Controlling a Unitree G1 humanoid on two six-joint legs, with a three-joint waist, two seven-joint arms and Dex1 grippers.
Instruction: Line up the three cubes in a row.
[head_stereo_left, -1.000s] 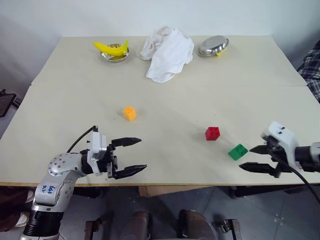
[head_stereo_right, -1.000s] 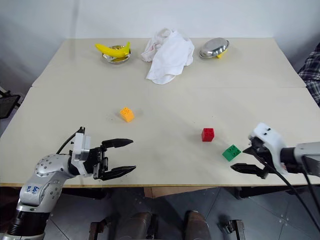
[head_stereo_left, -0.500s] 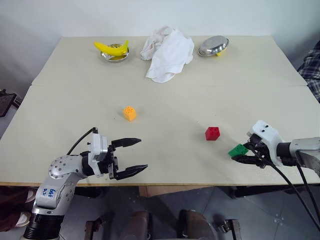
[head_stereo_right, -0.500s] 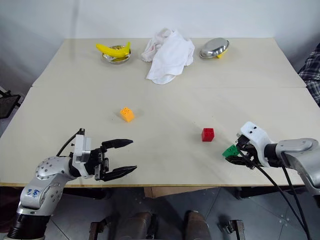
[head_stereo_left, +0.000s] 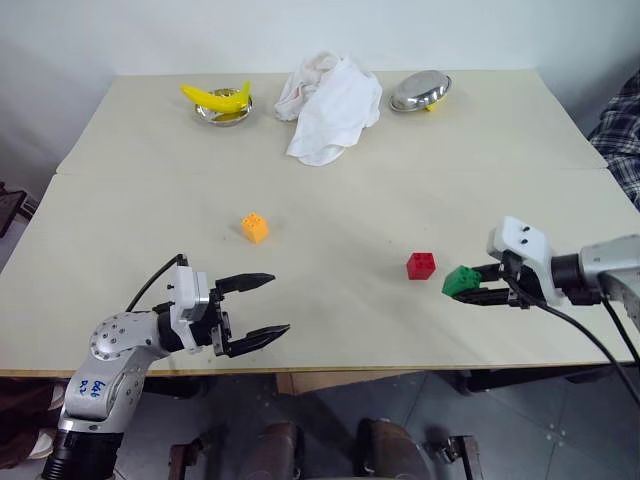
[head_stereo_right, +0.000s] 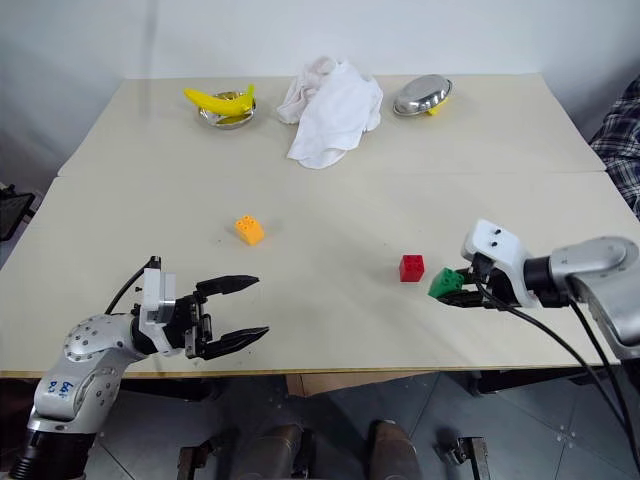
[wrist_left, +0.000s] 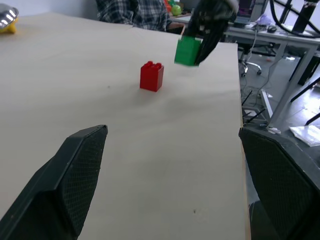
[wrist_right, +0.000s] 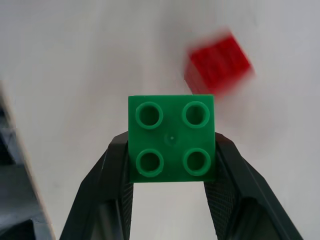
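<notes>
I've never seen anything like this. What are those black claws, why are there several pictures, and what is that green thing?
It's a two-armed robot. Two pictures come from cameras in its head, looking down at a table; the other two come from a camera on each wrist. The right gripper has its jaws shut on a green cube, lifted off the table beside a red cube. The left gripper waits with its jaws open, holding nothing. An orange cube lies further left. At the far edge sit a banana in a bowl, a white cloth and another steel bowl.
</notes>
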